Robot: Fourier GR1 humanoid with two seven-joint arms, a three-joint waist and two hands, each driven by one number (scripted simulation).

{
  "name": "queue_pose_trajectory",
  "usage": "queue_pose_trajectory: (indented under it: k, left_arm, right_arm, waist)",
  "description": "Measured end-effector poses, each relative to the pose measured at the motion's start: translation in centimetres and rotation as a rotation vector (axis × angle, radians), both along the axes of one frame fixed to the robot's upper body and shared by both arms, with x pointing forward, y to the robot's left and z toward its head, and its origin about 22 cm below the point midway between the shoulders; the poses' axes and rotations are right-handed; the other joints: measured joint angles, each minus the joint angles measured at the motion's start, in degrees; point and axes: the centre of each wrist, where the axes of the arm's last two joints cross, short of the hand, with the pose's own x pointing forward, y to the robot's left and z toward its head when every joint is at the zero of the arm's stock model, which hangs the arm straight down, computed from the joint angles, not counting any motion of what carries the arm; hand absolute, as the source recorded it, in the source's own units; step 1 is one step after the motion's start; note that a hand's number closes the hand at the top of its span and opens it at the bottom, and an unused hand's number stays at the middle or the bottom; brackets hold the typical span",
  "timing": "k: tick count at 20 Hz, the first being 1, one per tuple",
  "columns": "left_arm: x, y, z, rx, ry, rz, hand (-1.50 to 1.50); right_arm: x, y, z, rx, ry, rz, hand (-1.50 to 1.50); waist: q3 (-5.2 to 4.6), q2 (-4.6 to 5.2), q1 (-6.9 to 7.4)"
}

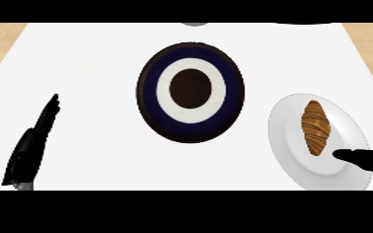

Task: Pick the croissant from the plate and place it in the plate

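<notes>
A brown croissant (316, 127) lies lengthwise on a white plate (287, 128) at the right of the white counter. In the middle stands a second plate (157, 91), dark-rimmed with navy, white and brown rings, nothing on it. Only a black fingertip of my right hand (354, 157) shows, coming in from the right edge over the white plate, just right of the croissant's lower end and apart from it. My left hand (33, 145) rests at the lower left, fingers straight and pointing up, far from both plates.
A small grey object (194, 24) peeks in at the counter's far edge, top centre. Wooden floor (11, 34) shows past the counter's left and right far corners.
</notes>
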Motion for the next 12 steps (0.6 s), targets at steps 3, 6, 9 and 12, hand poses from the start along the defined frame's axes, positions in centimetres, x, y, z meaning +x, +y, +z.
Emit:
queue_pose_trajectory:
  k: [3,6,9,12]
  left_arm:
    - [-0.3,-0.1,-0.1,0.006,-0.004,0.005,0.0]
    - [-0.4,-0.2,-0.2,0.007,-0.003,0.002,0.0]
    - [-0.1,0.5,0.0,0.005,-0.001,0.003,0.0]
    - [0.1,0.9,-0.4,0.004,0.002,0.008,0.0]
  right_arm:
    - [0.8,-0.3,-0.8,-0.013,0.053,0.042,-1.5]
    - [1.5,-0.3,-1.9,-0.013,0.078,0.067,-1.5]
    - [2.4,-0.9,-2.7,-0.006,0.094,0.095,-1.5]
    - [2.5,-0.6,-3.7,0.005,0.111,0.124,-1.5]
  waist:
    - [0.01,-0.06,-0.11]
    - [0.01,-0.09,-0.21]
    - [0.01,-0.1,-0.27]
    - [0.02,-0.12,-0.38]
